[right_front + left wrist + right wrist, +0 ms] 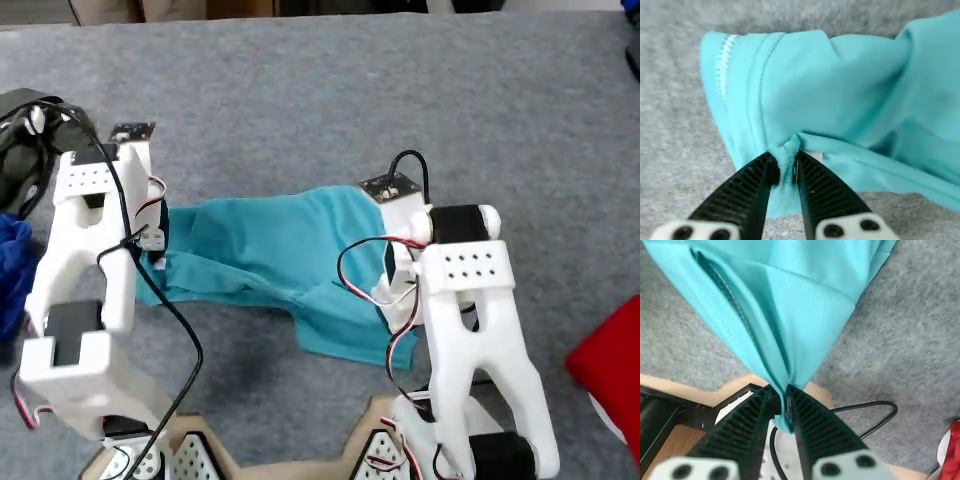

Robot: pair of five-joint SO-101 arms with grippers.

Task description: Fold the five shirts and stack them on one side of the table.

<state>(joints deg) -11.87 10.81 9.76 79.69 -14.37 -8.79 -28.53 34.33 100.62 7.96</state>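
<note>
while the teal shirt (280,255) lies slack across the middle of the grey table (300,90) in the high view, the wrist views show the left gripper (786,167) clamped on its seamed edge and the right gripper (782,395) pinching a fold, which suggests light, limp cloth best held at the hems.

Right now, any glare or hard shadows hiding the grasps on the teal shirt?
High view: even light, no glare on the teal shirt, no hard shadows. Left wrist view: left gripper pinch well lit, folds lightly shaded. Right wrist view: right gripper pinch lit, no glare.
</note>
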